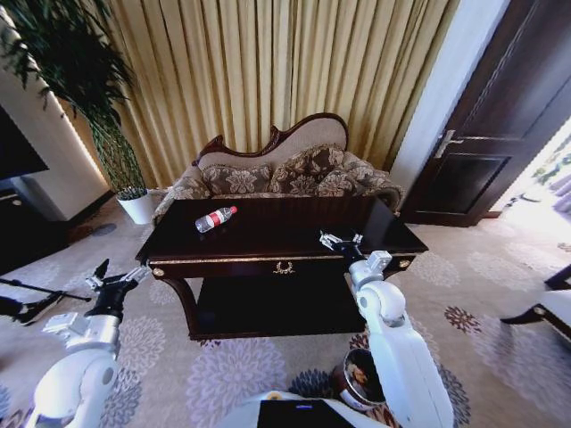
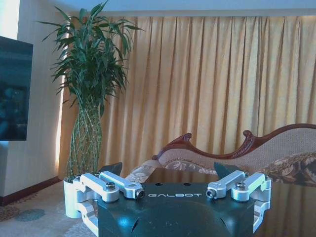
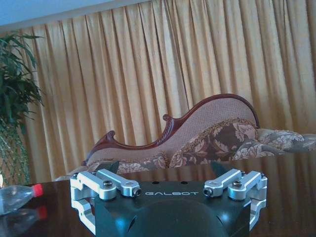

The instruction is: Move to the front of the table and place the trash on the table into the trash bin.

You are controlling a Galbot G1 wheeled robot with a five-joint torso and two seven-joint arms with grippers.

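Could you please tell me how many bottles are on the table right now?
1. A clear plastic bottle with a red cap lies on its side on the table, toward the robot's left and near the sofa-side edge.

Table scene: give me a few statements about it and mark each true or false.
1. The bottle lies on its side on the table. True.
2. The right gripper holds the bottle. False: its fingers are open and empty, above the table's front edge, apart from the bottle.
3. The trash bin stands on the carpet beside the right arm, in front of the table. True.
4. The left gripper is over the tabletop. False: it hangs over the carpet beyond the table's left end.
5. The sofa stands behind the table. True.
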